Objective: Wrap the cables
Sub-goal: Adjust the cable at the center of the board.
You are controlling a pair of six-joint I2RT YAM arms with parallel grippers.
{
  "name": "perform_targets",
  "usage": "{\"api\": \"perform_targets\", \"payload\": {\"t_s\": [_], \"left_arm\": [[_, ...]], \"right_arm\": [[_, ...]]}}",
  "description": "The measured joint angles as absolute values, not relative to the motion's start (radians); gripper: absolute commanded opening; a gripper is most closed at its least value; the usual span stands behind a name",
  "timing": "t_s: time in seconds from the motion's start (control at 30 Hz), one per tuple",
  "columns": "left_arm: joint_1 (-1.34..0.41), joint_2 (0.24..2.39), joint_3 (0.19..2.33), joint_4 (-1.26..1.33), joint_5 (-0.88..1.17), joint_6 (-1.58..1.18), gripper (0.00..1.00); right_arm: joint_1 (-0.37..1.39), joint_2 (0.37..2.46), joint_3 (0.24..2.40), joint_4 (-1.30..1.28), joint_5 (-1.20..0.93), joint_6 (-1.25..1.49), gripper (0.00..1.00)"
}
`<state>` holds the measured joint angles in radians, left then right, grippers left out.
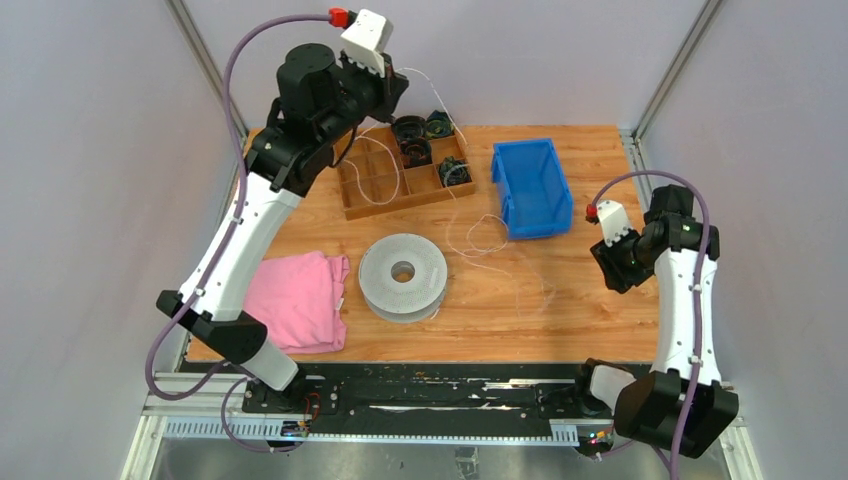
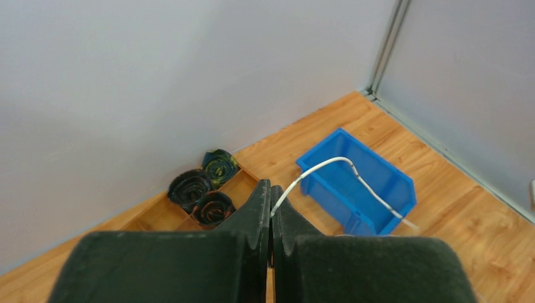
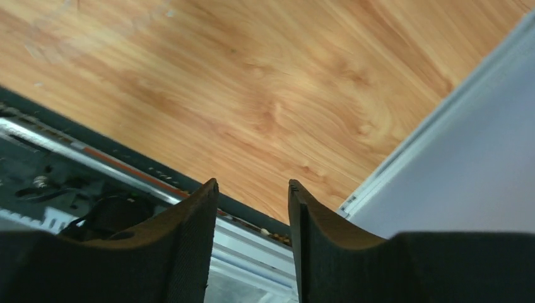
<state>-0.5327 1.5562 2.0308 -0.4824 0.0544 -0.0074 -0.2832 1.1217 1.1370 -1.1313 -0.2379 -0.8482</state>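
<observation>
A thin white cable (image 1: 447, 228) hangs from my left gripper (image 1: 395, 95), which is raised high over the back of the table. From there it drops past the wooden tray into loose loops on the table near the blue bin. In the left wrist view that gripper (image 2: 271, 189) is shut on the cable (image 2: 322, 167), which arcs out to the right over the bin. My right gripper (image 1: 614, 275) hovers low at the table's right side. In its wrist view the right gripper (image 3: 252, 186) is open with nothing between the fingers.
A wooden divided tray (image 1: 365, 190) at the back holds dark coiled bundles (image 1: 412, 140). A blue bin (image 1: 530, 187) stands to its right. A grey spool (image 1: 402, 275) sits mid-table, with a pink cloth (image 1: 295, 300) to its left. Frame posts stand at the back corners.
</observation>
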Motion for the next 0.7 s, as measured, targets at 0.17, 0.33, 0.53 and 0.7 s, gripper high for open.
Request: {"api": "perform_targets", "payload": {"t_s": [0.17, 0.33, 0.53, 0.7], "left_arm": [[-0.603, 1.596, 2.031, -0.482, 0.056, -0.01, 0.0], [-0.672, 1.658, 2.048, -0.5, 0.055, -0.003, 0.0], [-0.712, 1.677, 2.032, -0.518, 0.057, -0.012, 0.0], [-0.769, 1.677, 1.989, -0.513, 0.057, -0.015, 0.0]], "right_arm": [[-0.283, 1.107, 1.158, -1.262, -0.403, -0.931, 0.56], [-0.283, 1.119, 1.251, -1.394, -0.624, -1.01, 0.58], [-0.217, 1.118, 1.354, -1.183, -0.875, -0.768, 0.64], [0.081, 1.14, 1.37, -0.831, -0.869, -0.495, 0.68]]}}
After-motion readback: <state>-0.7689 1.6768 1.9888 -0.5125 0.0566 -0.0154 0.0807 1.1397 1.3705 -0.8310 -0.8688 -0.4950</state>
